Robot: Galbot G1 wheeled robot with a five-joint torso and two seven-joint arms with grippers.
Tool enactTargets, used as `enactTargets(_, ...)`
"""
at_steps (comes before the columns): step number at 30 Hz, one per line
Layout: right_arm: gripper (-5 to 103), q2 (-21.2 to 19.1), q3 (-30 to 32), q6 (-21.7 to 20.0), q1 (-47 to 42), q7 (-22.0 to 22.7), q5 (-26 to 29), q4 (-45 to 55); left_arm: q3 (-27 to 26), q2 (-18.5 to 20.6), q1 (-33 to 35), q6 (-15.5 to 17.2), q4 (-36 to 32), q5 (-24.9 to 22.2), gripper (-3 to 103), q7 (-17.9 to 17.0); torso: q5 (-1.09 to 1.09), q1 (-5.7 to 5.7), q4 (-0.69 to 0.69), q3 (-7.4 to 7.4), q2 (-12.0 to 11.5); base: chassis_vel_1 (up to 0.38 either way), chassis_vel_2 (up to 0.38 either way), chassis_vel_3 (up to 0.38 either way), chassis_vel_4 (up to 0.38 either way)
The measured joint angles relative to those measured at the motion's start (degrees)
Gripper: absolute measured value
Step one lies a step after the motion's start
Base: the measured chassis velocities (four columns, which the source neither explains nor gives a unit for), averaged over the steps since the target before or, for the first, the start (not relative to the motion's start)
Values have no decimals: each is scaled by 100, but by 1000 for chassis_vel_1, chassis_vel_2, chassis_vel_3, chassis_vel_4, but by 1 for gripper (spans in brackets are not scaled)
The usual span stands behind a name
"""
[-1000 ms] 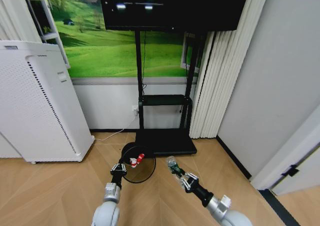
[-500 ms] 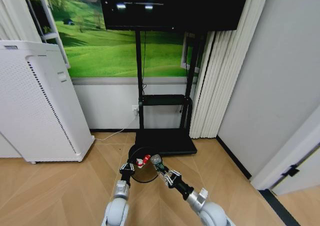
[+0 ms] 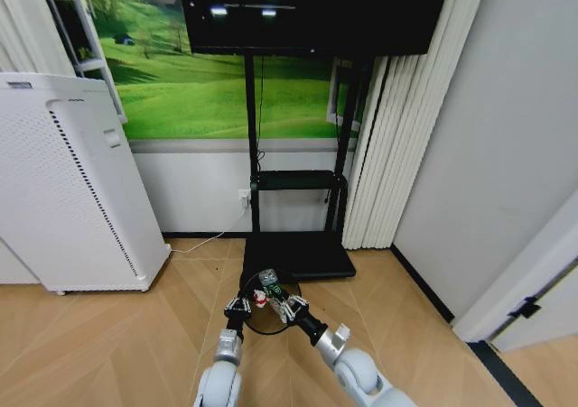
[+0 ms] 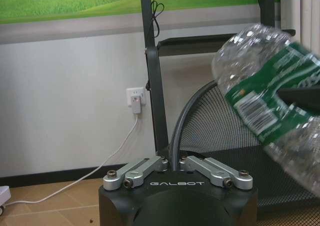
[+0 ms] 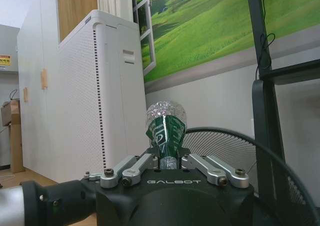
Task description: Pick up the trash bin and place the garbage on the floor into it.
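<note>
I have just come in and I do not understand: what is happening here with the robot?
The robot holds the black mesh trash bin by its rim with the left end effector, lifted off the wooden floor. The right end effector grips a clear plastic bottle with a green label and holds it over the bin's opening. A red-and-white wrapper lies inside the bin.

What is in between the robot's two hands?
In the head view, the open mouth of the trash bin lies between the left end effector and right end effector, with a red-and-white wrapper inside.
</note>
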Motion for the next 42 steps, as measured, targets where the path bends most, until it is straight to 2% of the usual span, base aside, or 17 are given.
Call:
enactTargets(9, 13, 182, -120, 111, 151, -32, -150, -340, 34, -50, -29, 0, -27, -19, 2, -18, -2, 0, 1, 0, 0, 0, 0, 0, 0)
enactTargets(13, 27, 184, -112, 54, 162, -27, -179, -399, 74, -49, -30, 4, -42, -25, 2, 0, -2, 0, 0, 0, 0, 0, 0, 0, 0)
enactTargets(14, 27, 184, -112, 54, 162, -27, -179, -399, 74, -49, -30, 4, -42, -25, 2, 0, -2, 0, 0, 0, 0, 0, 0, 0, 0)
enactTargets(21, 60, 161, -83, 23, 175, -25, -187, -461, 95, -50, -30, 20, -41, -40, 2, 25, -4, 0, 1, -1, 0, 0, 0, 0, 0)
enactTargets(22, 60, 161, -83, 23, 175, -25, -187, -461, 95, -50, -30, 20, -41, -40, 2, 25, -4, 0, 1, -1, 0, 0, 0, 0, 0)
enactTargets(23, 65, 158, -81, 27, 175, -25, -203, -480, 95, -50, -30, 20, -39, -42, 2, 26, -5, 0, 1, -1, 0, 0, 0, 0, 0)
enactTargets(25, 65, 155, -80, 33, 173, -25, -220, -496, 95, -49, -30, 20, -39, -43, 2, 26, -6, 0, 2, -1, 0, 0, 0, 0, 0)
enactTargets(26, 76, 147, -74, 42, 165, -18, -235, -508, 95, -50, -29, 20, -38, -45, 2, 26, -6, 0, 1, -1, 0, 0, 0, 0, 0)
enactTargets(27, 82, 137, -64, 47, 158, 4, -239, -510, 95, -49, -29, 20, -40, -46, 2, 26, -7, 0, 2, -1, 0, 0, 0, 0, 0)
enactTargets(29, 82, 126, -49, 48, 152, 43, -239, -509, 95, -49, -27, 21, -42, -47, 2, 26, -8, 0, 1, -1, 0, 0, 0, 0, 0)
enactTargets(31, 92, 68, 51, 21, 125, 239, -224, -468, 95, -49, -15, 26, -81, -63, 2, 26, -12, 0, 0, -1, 0, 0, 0, 0, 0)
enactTargets(32, 92, 68, 51, 21, 125, 239, -224, -468, 95, -49, -15, 26, -81, -63, 2, 26, -12, 0, 0, -1, 0, 0, 0, 0, 0)
enactTargets(34, 100, -65, 351, -188, 17, 544, -173, -347, 85, -29, 10, 42, -185, -146, 2, 39, -16, 0, 1, -1, 0, 0, 0, 0, 0)
enactTargets(36, 100, -129, 479, -320, -55, 641, -99, -256, 66, 2, 25, 53, -210, -186, 2, 42, -24, 0, 2, -1, 0, 0, 0, 0, 0)
enactTargets(37, 100, -266, 756, -637, -159, 919, 54, -197, 8, 44, 57, 45, -239, -224, 2, -1, -33, 0, 12, -1, 0, 0, 0, 0, 0)
enactTargets(39, 100, -366, 890, -829, -235, 1025, 187, -135, -13, 73, 64, 52, -252, -262, 2, 11, -37, 0, 6, -1, 0, 0, 0, 0, 0)
enactTargets(42, 100, -577, 1209, -1043, -377, 1260, 289, -139, -118, 155, 92, 45, -350, -318, 2, 33, -22, 0, 4, -1, 0, 0, 0, 0, 0)
